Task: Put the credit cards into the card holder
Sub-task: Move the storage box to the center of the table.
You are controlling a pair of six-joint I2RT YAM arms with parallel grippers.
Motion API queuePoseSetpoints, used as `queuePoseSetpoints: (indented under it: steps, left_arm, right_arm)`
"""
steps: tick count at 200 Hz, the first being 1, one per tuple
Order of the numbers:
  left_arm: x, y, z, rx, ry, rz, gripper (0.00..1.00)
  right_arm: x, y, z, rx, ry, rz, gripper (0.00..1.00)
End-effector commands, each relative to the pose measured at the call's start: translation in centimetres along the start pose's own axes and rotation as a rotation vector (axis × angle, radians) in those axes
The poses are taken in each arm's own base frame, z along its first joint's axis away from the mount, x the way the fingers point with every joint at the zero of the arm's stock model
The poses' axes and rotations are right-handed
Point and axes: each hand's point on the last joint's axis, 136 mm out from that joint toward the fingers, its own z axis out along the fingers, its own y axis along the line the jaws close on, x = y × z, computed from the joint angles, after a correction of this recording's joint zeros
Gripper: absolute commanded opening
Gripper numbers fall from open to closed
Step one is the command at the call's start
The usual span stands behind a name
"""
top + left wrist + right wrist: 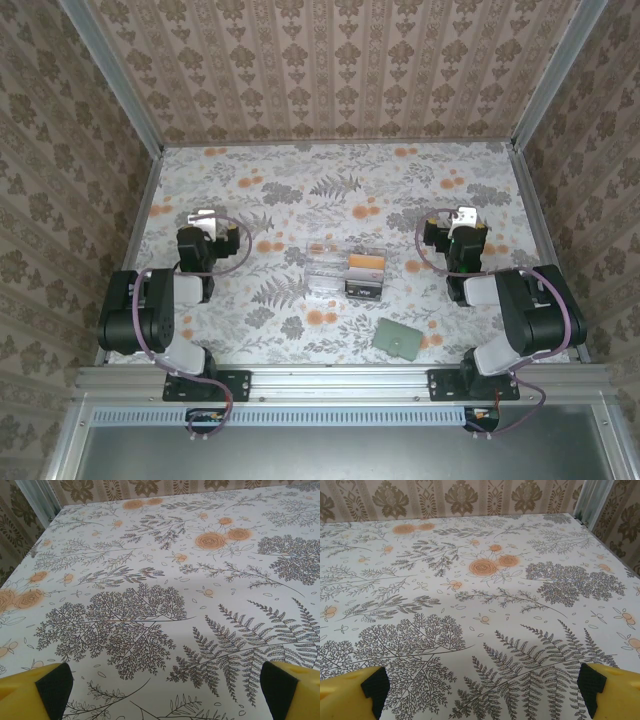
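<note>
1. The flat sage-green folding card holder (398, 339) lies folded on the floral bench (300, 190), long axis slanted, nearest the right arm's base.
2. The orange, white and dark plastic credit cards (365, 266) sit in a clear plastic box (318, 250) at centre, between both arms.
3. The left hand (162, 690) and right hand (482, 687) gape wide, empty.
4. "VIP" is legible on the dark card.

Bolted side by side, the left arm (135, 310) and right arm (535, 312) sit folded, elbows bent back and outward, forearms reaching forward. The left gripper (204, 222) points away from its base, its yellow, black-padded fingers (47, 686) spread wide and holding nothing. The right gripper (463, 222) mirrors it, jaws equally wide apart, empty.
</note>
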Motion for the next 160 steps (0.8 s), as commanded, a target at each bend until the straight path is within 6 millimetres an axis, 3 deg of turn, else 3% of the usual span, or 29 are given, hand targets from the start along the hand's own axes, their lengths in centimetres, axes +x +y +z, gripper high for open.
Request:
queuePoseSetpoints:
  steps: [1, 132, 160]
  left_arm:
    - [-1.1, 0.1, 0.3, 0.009, -0.024, 0.011, 1.00]
    - [-1.1, 0.0, 0.2, 0.016, -0.028, 0.014, 1.00]
    - [-1.6, 0.0, -1.2, 0.011, -0.087, 0.016, 1.00]
  right_arm:
    - [-0.9, -0.2, 0.3, 0.021, -0.018, 0.018, 1.00]
    - [-0.9, -0.1, 0.3, 0.014, -0.018, 0.018, 0.99]
    - [-1.1, 1.1, 0.2, -0.051, -0.014, -0.014, 1.00]
